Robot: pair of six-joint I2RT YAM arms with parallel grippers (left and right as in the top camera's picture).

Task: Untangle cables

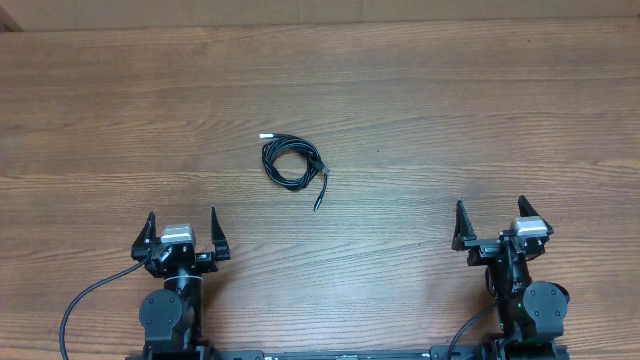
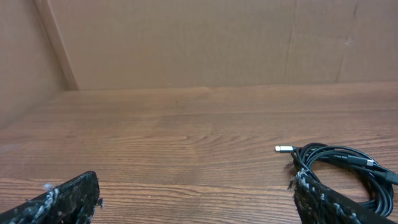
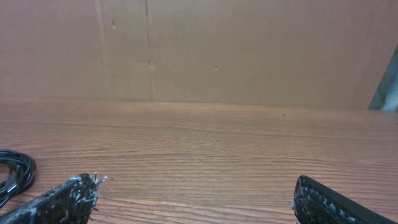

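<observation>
Cables (image 1: 292, 163) sit as one small tight coil on the tabletop (image 1: 450, 100), about midway between the near and far edges and a bit toward the left side. A silvery plug (image 1: 264, 134) pokes out on the coil's far-left side. A short tail ending in a dark plug (image 1: 318, 203) trails toward the near edge.

Left jaws are spread wide with nothing between them, and right jaws are the same deal. Both are parked by the near edge, well apart from the coil, with the left ones closer to it.

My read is that this is the very start, the reach-in step, with no untangling done yet. The next move probably calls for one arm to pin the coil body while the other pinches a free end. That trailing tail looks like the easiest grab. It's thin floppy cord lying flat on wood, so the jaws would need to come right down to the surface or they'll just skate over it.
</observation>
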